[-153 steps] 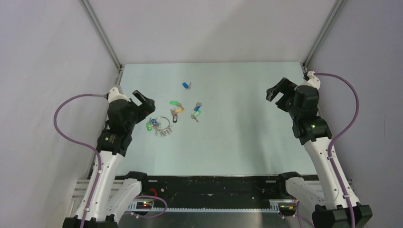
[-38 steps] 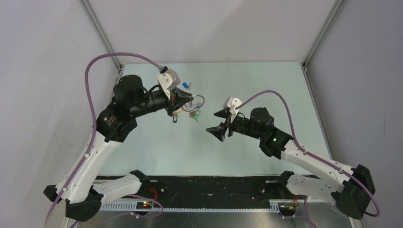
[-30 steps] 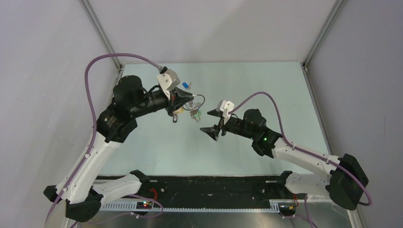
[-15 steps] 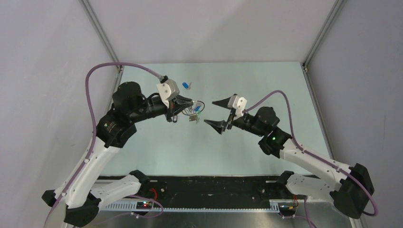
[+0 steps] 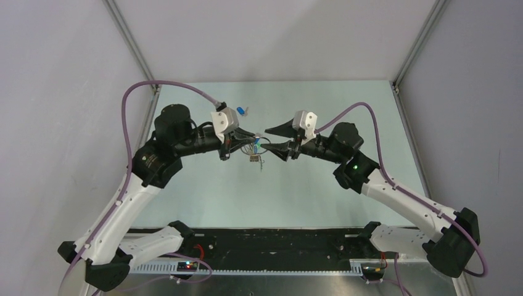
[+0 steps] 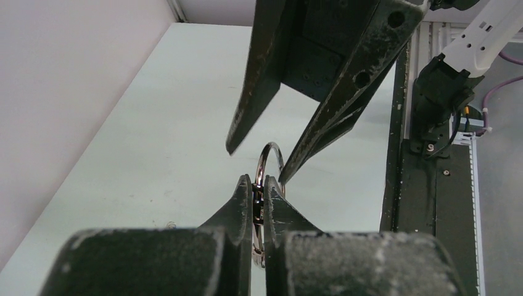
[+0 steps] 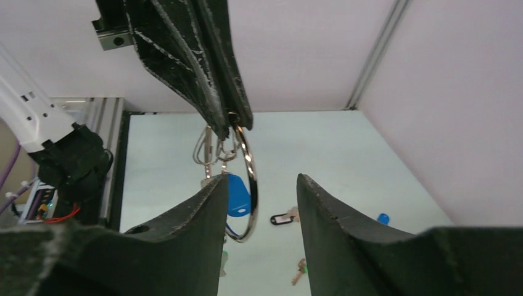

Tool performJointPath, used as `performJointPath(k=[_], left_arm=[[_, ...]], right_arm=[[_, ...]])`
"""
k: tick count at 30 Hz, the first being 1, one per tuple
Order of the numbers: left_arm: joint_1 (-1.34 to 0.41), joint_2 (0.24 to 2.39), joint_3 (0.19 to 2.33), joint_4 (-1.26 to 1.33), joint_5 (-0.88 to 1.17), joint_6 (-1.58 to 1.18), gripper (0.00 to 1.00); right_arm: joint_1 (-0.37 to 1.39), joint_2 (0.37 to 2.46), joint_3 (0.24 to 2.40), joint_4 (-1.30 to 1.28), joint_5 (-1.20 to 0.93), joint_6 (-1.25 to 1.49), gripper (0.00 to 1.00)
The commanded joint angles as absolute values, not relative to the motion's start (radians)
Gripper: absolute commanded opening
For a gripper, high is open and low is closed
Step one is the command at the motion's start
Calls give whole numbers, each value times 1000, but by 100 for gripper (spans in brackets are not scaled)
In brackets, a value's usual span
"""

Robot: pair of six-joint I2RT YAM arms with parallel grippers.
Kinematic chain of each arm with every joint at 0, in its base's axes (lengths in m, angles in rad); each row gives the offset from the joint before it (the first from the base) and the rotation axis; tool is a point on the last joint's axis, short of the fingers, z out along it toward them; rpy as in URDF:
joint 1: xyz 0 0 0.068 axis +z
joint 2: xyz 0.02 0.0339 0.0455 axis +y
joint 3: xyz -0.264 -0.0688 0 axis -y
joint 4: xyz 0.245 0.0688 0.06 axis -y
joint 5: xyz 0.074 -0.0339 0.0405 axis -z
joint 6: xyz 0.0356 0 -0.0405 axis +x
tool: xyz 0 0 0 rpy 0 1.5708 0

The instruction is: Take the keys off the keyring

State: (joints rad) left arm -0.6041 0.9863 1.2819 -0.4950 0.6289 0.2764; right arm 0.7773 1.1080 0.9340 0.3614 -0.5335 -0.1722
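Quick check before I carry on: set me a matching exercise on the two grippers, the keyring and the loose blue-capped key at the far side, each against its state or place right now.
Things
1. left gripper
2. right gripper
3. keyring
4. loose blue-capped key

States or places
a. lying on the table, far side
b. open, fingers either side of the keyring, not gripping
c. shut on the keyring
d. held up in the air

Pairs: 1-c, 2-b, 3-d, 4-a
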Motion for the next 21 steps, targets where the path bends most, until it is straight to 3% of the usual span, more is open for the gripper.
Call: performJointPath(k=[1,2,3,5,6,9,11,17,21], left_arm=[[-609,988,1291,-443,656,311,0],[-609,987,1286,-440,650,314,0],[-609,982,1280,-428,643,314,0],[-608,973,1268,-402,602,307,1],[-608,968,1252,-390,546,288,12],[-609,964,1200,-332,366,211,74],[-608,955,1151,-290,227,102,88],[-605,790,849,18,74,-88,99],[-606,702,695,182,68,-148,100]], right_arm=[[799,1135,999,326,-589,-166,42],[802,1140,1006,316,-587,-169,36],[803,1146,1010,301,-583,-170,18],[801,1147,1011,281,-547,-170,1],[802,1146,1012,273,-509,-170,0],[790,1138,1012,269,-429,-151,0],[773,1129,1012,273,-375,-129,0],[725,1107,1028,272,-304,-73,0],[688,1100,1051,272,-269,-19,0]])
